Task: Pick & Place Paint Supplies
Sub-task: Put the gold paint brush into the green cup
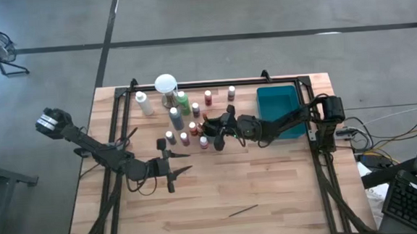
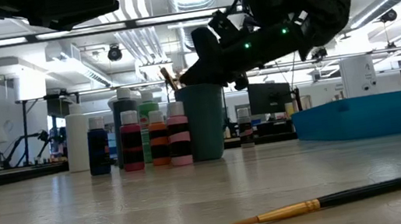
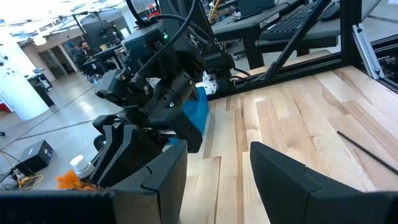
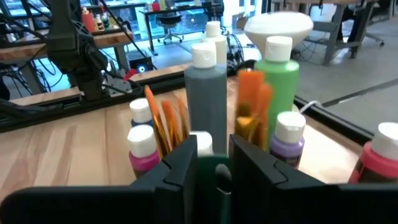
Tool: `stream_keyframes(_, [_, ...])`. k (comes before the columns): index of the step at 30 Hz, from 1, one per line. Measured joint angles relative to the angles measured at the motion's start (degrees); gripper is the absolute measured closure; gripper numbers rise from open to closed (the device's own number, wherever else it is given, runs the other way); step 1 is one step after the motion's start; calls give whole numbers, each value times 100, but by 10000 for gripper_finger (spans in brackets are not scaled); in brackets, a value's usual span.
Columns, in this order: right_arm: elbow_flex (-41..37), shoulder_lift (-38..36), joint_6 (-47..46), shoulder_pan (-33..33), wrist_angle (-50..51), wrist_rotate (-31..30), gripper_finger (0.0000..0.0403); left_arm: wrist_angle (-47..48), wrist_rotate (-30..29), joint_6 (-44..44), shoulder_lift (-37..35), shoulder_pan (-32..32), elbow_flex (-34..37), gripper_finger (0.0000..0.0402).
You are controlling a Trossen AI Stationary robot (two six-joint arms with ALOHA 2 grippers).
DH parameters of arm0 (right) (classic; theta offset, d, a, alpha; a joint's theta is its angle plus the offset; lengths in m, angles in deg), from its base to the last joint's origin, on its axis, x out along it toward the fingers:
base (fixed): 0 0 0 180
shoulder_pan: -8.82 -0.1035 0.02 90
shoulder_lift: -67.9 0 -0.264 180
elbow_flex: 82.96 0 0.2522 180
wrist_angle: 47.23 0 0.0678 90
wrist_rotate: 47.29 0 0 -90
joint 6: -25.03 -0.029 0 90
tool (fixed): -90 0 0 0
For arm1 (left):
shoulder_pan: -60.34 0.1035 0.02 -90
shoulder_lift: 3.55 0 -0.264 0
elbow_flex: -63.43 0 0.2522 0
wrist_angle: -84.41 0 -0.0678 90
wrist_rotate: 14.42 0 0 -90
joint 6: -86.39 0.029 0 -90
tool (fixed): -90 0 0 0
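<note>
Tabletop bottles (image 1: 183,122) partly hidden behind right pincer (image 1: 211,128)

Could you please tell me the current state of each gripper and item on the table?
Left gripper: open, empty, over bare table.
Right gripper: fingers slightly parted, low among the bottles; no clear grip.
Paint bottles: upright, capped, clustered together.
Loose brush: lying flat, alone, untouched.
Teal tray: no supplies visible inside.
</note>
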Motion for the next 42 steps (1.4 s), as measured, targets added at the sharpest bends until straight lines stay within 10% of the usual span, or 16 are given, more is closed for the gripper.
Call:
stream_keyframes(16, [93,-2255,635,-777,2970,-59,351,322,615,-672,136,-2,-2,219])
stream_keyframes(23, [88,-3291,214,-1811,4741,-1120,378,338,857,-1092,769,-146,-326,220])
stream_keyframes(30, [82,-3375,-147,-2477,5106,-1912,393,503,929,-1547,1881,-323,-1203,220])
stream_keyframes(42, [490,-2719,-833,-3632,5680,-1257,385,1231,756,-2421,2904,-696,-2087,220])
